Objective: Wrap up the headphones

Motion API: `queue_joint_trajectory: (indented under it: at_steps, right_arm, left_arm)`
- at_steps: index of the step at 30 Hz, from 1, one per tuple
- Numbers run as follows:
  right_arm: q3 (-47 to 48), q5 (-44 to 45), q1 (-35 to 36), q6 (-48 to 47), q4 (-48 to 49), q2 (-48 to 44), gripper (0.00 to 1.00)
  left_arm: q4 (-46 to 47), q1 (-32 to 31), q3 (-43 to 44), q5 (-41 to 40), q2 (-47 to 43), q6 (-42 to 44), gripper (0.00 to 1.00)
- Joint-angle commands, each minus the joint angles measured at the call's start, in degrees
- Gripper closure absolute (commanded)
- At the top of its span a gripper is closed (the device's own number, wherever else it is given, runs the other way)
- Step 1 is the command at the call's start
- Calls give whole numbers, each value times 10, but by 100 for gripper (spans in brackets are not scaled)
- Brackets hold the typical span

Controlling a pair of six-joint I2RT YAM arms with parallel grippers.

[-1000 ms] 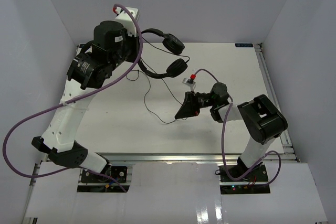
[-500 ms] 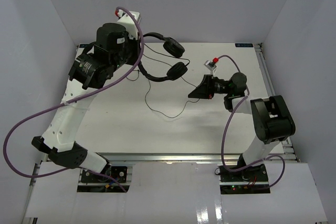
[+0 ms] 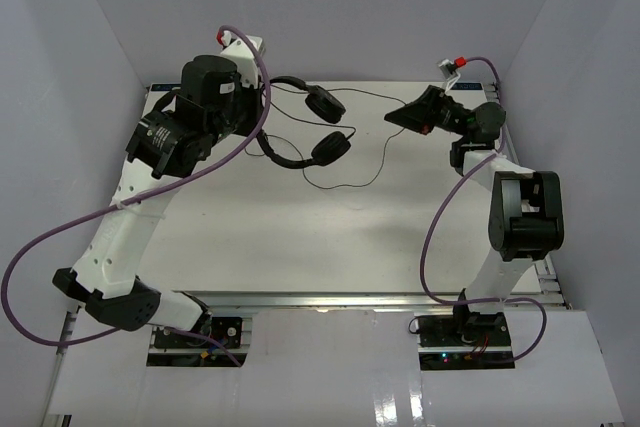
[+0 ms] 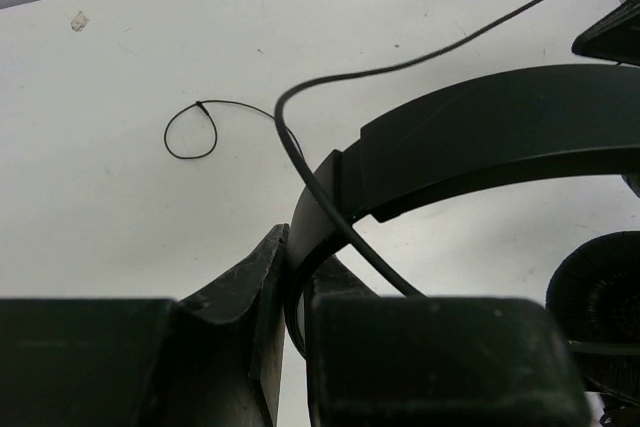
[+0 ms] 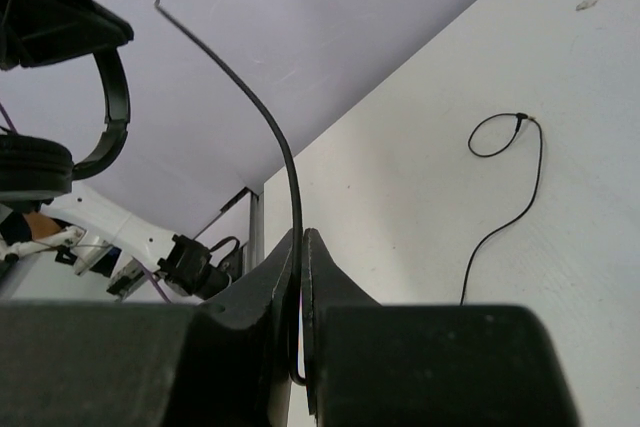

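The black headphones point(image 3: 300, 152) hang in the air over the far left of the white table point(image 3: 250, 237), with two round earcups point(image 3: 325, 104). My left gripper point(image 3: 262, 127) is shut on the curved headband point(image 4: 480, 137), which sits pinched between its jaws point(image 4: 295, 272). The thin black cord point(image 3: 350, 185) sags from the headphones onto the table and rises to my right gripper point(image 3: 393, 117). In the right wrist view the right gripper point(image 5: 301, 247) is shut on the cord point(image 5: 265, 117), held high at the far right. The headphones point(image 5: 110, 107) show at upper left.
Thick purple robot cables point(image 3: 60, 227) point(image 3: 430, 237) loop beside the left arm and along the right arm. The cord's end lies in a small loop on the table point(image 5: 500, 137). White walls close in the back and sides. A metal rail point(image 3: 515, 157) runs along the table's right edge.
My right gripper has swung from mid-table up to the far right, drawing the cord out with it. The left arm shifted slightly with the headphones.
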Motion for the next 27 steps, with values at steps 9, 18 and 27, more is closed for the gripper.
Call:
queue_joint_trajectory:
  at_steps: [9,18,27]
  right_arm:
    - [56,54,-62,16,327,11,92]
    - [26,68,-80,15,328,4,92]
    - [-60,14,-82,-1,330,-33,92]
  left_arm:
    - [12,6,-13,5,-35,-9,100]
    - [9,7,-11,-10,-38,-8,100]
    - [10,9,26,-68,-14,-1,100]
